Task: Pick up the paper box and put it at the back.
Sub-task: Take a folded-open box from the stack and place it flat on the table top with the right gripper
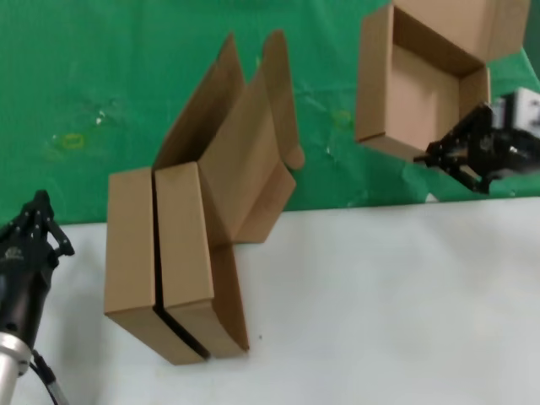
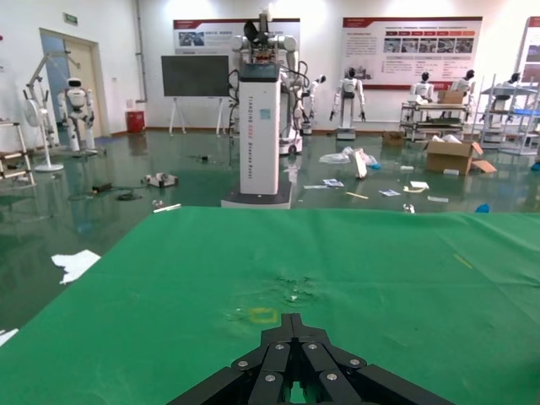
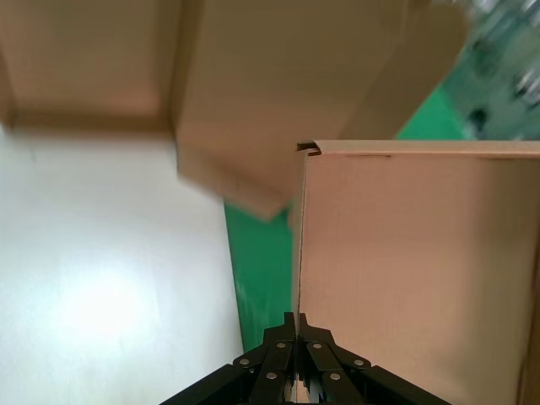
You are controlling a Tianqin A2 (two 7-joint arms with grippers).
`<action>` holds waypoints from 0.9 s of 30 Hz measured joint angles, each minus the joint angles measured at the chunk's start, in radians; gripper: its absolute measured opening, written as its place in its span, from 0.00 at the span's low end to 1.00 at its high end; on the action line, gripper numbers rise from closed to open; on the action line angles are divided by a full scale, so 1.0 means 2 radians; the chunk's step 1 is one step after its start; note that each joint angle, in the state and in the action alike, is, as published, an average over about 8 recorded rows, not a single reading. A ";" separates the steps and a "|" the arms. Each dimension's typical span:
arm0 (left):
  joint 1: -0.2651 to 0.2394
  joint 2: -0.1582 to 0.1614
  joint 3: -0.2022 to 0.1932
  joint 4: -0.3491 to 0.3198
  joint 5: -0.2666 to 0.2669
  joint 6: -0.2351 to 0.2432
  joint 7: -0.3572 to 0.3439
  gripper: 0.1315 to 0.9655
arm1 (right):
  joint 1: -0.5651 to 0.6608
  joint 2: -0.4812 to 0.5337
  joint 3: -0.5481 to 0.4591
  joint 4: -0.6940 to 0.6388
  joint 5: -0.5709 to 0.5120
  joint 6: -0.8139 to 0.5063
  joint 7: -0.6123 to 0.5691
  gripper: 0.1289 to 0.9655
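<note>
The right gripper (image 1: 440,157) is pinching one thin wall of the open paper box (image 1: 422,80) between closed fingers, holding it tilted above the back (image 1: 110,76), right of the two other boxes (image 1: 164,261). With only an edge held, the box is likely swinging or slipping, risking a skewed landing. The left gripper (image 1: 35,221), fingers closed and empty, is waiting over the white tabletop (image 1: 380,304).

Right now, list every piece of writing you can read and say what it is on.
"TIANQIN A2 Advanced Robot", roughly: vertical lettering on the white pillar in the hall, too small to be sure of.
Wall posters: text too small to read.
Green sign above the door: unreadable.
Paper box, held by the right gripper: no print.
The two other boxes: no print.
</note>
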 joint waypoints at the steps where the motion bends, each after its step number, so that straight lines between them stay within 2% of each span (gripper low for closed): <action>1: 0.000 0.000 0.000 0.000 0.000 0.000 0.000 0.02 | 0.022 -0.006 -0.025 -0.007 -0.024 0.000 0.013 0.02; 7: 0.000 0.000 0.000 0.000 0.000 0.000 0.000 0.02 | 0.139 -0.070 -0.163 -0.071 -0.166 -0.022 0.092 0.02; 12: 0.000 0.000 0.000 0.000 0.000 0.000 0.000 0.02 | 0.189 -0.136 -0.228 -0.143 -0.262 -0.032 0.138 0.02; 19: 0.000 0.000 0.000 0.000 0.000 0.000 0.000 0.02 | 0.215 -0.222 -0.245 -0.266 -0.346 -0.021 0.142 0.02; 27: 0.000 0.000 0.000 0.000 0.000 0.000 0.000 0.02 | 0.232 -0.283 -0.231 -0.400 -0.361 0.025 0.083 0.02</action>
